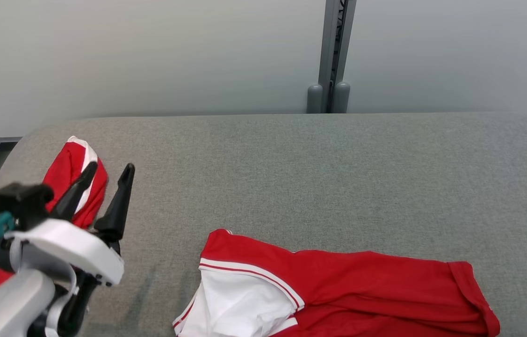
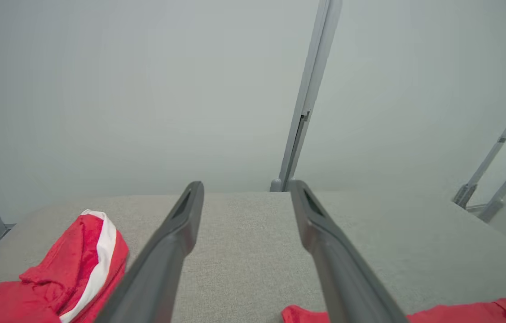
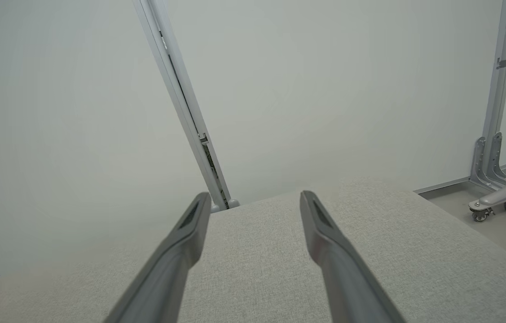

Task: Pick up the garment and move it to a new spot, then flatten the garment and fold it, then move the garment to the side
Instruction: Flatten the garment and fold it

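1. Far left: crumpled red fabric bundle with a white stripe point(image 1: 64, 171), heaped on the left end of the padded grey woven-fabric table point(image 1: 291, 164), partly hidden behind the left arm. Probably a separate piece, not the one being worked; cannot tell for sure.
2. Left gripper point(image 1: 109, 169): long dark fingers spread wide, nothing between them. Hovers over the table just beside the bundle, pointing toward the far wall. Left wrist view: bare table between the fingers, bundle at lower left, a red edge of the other piece at lower right.
3. Bottom centre: red knit garment with a white side panel point(image 1: 361, 285), lying on the near part of the table between the two grippers. Spread out sideways but wrinkled, white panel at its left end, hem band at its right end, lower part cut off by the frame edge. Touched by neither gripper.
4. Behind the table, right of centre: grey metal post point(image 1: 333, 56) standing against the pale wall.
5. Far right: right gripper point(image 3: 255, 197), fingers wide apart and empty, only bare table ahead in the right wrist view. Head view: one dark finger at the right edge, near the garment's right end, not touching.
6. Progress, judged: pick-up and move to a new spot look done, with the garment laid out and let go. Flattening only partial, creases across the red area. Fold not yet begun. Move to the side also left.
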Controlling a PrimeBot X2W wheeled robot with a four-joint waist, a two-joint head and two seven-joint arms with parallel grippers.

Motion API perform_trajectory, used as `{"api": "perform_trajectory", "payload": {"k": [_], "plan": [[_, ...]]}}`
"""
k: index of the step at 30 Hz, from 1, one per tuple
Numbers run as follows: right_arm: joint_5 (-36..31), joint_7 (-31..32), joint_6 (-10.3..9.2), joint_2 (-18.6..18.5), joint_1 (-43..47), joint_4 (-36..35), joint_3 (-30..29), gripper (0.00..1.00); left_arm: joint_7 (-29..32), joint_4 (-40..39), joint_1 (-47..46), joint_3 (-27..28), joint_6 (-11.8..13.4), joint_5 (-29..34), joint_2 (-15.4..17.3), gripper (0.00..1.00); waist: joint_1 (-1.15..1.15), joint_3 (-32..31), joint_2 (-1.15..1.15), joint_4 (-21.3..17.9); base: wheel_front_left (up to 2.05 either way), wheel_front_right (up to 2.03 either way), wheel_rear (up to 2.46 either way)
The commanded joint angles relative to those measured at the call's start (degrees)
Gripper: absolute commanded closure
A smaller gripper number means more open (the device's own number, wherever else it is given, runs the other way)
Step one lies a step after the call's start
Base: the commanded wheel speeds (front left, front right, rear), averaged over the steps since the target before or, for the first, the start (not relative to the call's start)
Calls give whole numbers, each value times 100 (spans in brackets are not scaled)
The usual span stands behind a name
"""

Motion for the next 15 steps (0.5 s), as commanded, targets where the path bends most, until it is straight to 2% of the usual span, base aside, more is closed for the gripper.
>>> {"api": "perform_trajectory", "payload": {"k": [1, 5, 7, 10, 15], "plan": [[-58, -140, 4, -8, 79, -3, -2, 0, -102, -27, 199, 79, 89, 60, -75, 0, 0, 5, 0, 6, 0, 0, 0], [-148, -631, 4, 36, 201, 54, 155, 0, -284, -128, 790, 572, 300, 534, -387, 0, 0, 17, 0, 27, 0, 0, 0], [-215, -777, 4, -7, 272, 100, 330, 0, -284, -173, 1228, 1136, 352, 753, -798, 0, 0, 28, 0, 31, 0, 0, 0], [-217, -921, 3, -104, 342, 239, 569, 0, -283, -195, 1789, 1747, 231, 1326, -1269, 0, 0, 40, 0, 11, 0, 0, 0], [-147, -1008, 3, -235, 487, 456, 810, 0, -284, -134, 2394, 2277, -94, 2297, -1963, 0, 0, 77, 0, 27, 0, 0, 0]]}}
